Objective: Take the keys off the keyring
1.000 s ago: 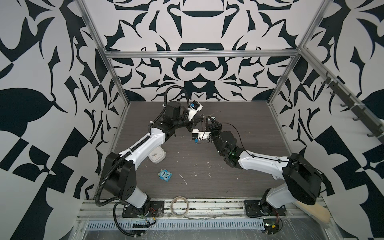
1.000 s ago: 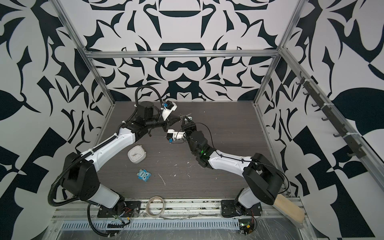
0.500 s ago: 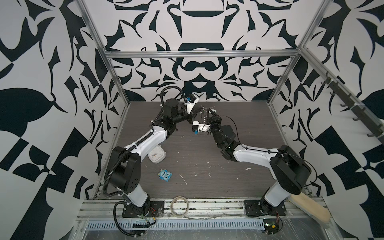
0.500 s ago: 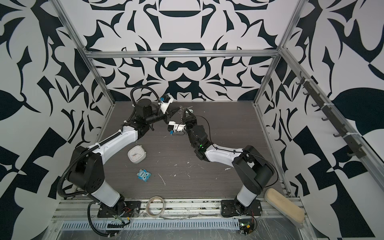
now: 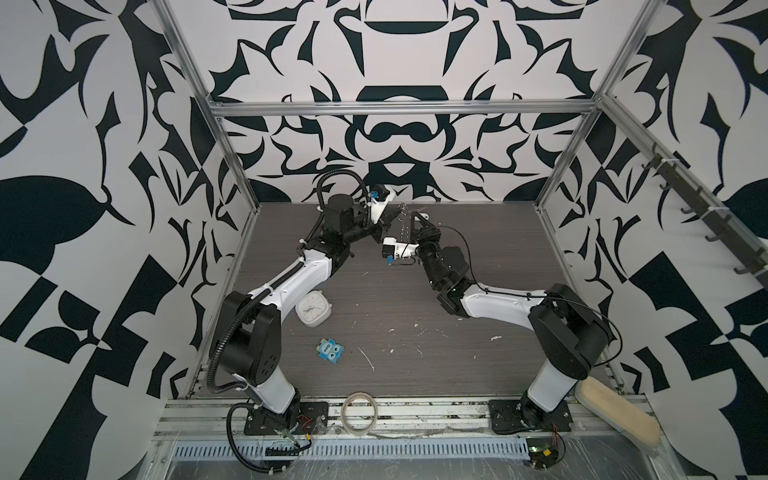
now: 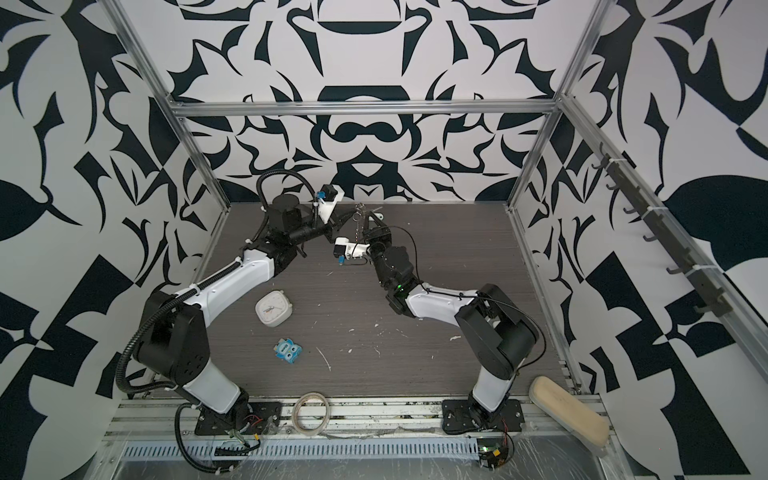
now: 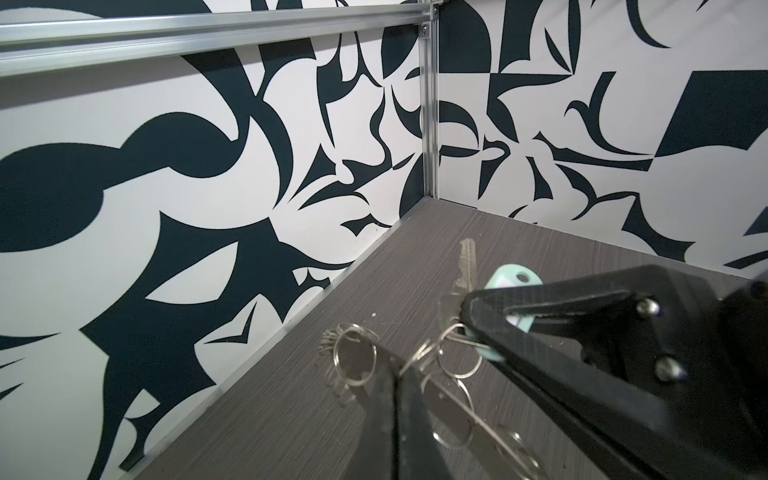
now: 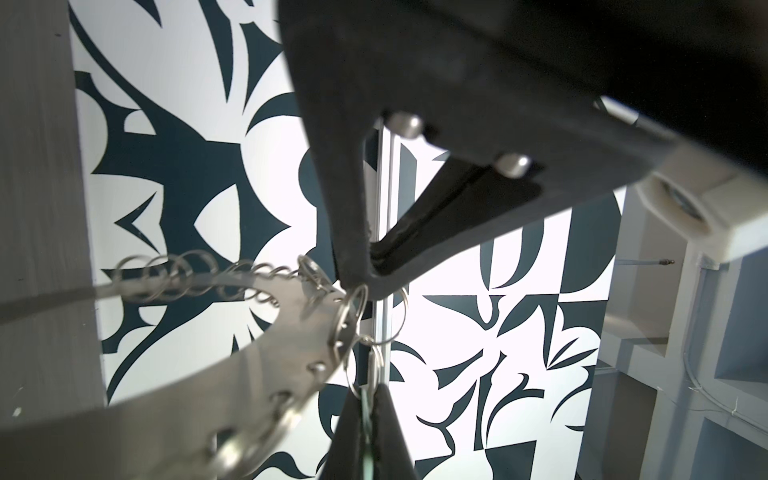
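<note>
The keyring, a flat grey metal disc fringed with small split rings, hangs in the air near the back wall; it shows edge-on in both top views. My left gripper is shut on its rim, and the right wrist view shows those fingertips pinching there. My right gripper is shut on the pale mint tag of the keys. The silver key sticks out past the right gripper's fingers. A split ring still links the tag to the disc.
On the table lie a white alarm clock, a small blue toy and scattered white scraps. A beige tape roll rests on the front rail and a beige pad at the front right. The back wall stands close behind both grippers.
Both grippers have carried the keyring together towards the back wall, the arms stretching further out. Both grips look unchanged.
</note>
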`<action>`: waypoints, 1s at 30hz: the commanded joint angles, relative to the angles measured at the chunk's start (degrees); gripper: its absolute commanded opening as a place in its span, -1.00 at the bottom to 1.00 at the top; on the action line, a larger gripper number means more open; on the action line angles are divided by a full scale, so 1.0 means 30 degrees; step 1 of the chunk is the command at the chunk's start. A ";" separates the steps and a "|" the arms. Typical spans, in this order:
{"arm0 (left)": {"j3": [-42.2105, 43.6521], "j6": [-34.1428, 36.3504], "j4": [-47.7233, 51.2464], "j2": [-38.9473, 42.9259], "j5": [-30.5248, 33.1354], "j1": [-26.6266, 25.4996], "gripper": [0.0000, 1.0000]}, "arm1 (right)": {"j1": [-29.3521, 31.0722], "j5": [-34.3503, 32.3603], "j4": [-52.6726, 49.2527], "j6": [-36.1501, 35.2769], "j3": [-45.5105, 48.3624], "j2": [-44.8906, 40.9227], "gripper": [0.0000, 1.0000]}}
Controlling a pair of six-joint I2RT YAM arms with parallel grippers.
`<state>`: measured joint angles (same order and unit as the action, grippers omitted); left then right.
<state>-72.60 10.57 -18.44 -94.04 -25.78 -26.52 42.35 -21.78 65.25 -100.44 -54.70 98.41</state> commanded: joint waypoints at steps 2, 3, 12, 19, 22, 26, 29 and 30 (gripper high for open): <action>-0.0708 0.0332 0.0962 -0.0390 -0.0655 -0.1643 -1.00 | 0.1252 0.2990 0.0936 0.1393 -0.2285 -0.0151 -1.00; -0.0701 0.0488 0.1081 -0.0356 -0.0607 -0.1647 -1.00 | 0.1214 0.3035 0.0646 0.1624 -0.2320 -0.0236 -1.00; -0.1959 0.3418 0.4362 -0.0037 -0.0146 -0.1559 -1.00 | 0.1236 0.1986 -0.2686 0.5195 -0.0852 -0.1721 -0.76; -0.2344 0.5028 0.6020 0.0219 -0.0547 -0.1530 -1.00 | 0.0947 0.2216 -0.4311 0.7521 -0.0358 -0.3004 -0.26; -0.2567 0.5568 0.6713 0.0264 -0.0643 -0.1446 -1.00 | 0.0884 0.2517 -0.5178 0.8796 0.0172 -0.3975 -0.05; -0.3118 0.6121 0.7523 0.0175 -0.0867 -0.1326 -1.00 | 0.0840 0.2738 -0.6896 1.0915 0.0910 -0.5717 -0.01; -0.3354 0.6485 0.7949 0.0127 -0.1107 -0.1154 -1.00 | 0.0523 0.3325 -0.9069 1.2635 0.1280 -0.7188 0.01; -0.3480 0.6618 0.8195 0.0104 -0.1258 -0.1093 -1.00 | 0.0396 0.3390 -0.9854 1.3469 0.1313 -0.7709 0.01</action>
<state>-80.58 28.10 3.77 -93.38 -27.35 -30.09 44.01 -14.33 38.39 -69.28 -50.70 80.12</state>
